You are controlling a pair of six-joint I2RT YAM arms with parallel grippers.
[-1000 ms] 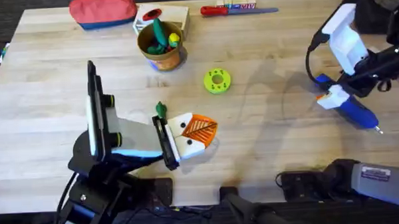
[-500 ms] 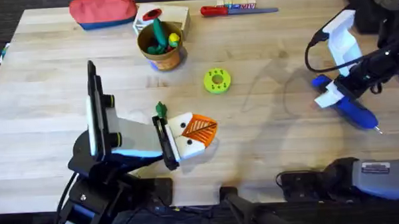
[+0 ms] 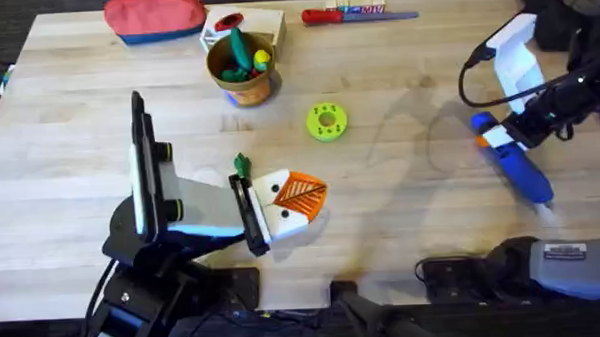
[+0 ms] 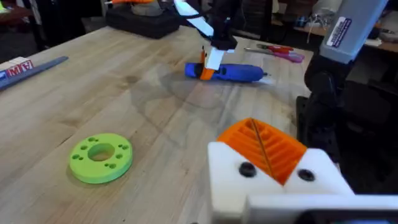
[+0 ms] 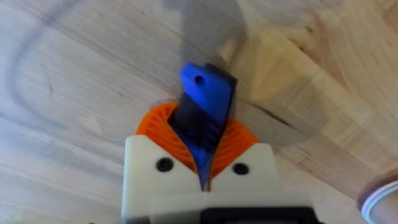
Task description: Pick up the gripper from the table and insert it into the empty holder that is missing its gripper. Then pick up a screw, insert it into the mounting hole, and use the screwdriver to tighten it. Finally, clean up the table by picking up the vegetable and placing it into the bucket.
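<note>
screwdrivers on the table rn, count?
1. The blue screwdriver lies near the table's right edge, with the right gripper shut on its rear end. The red-handled flat-bladed tool lies along the far edge, right of the white-and-tan box.

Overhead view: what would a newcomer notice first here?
The right gripper at the table's right side, shut on the bright-blue screwdriver, which lies along the wood. Next, the lime-green disc mid-table and the bucket of toy vegetables at the far edge.
</note>
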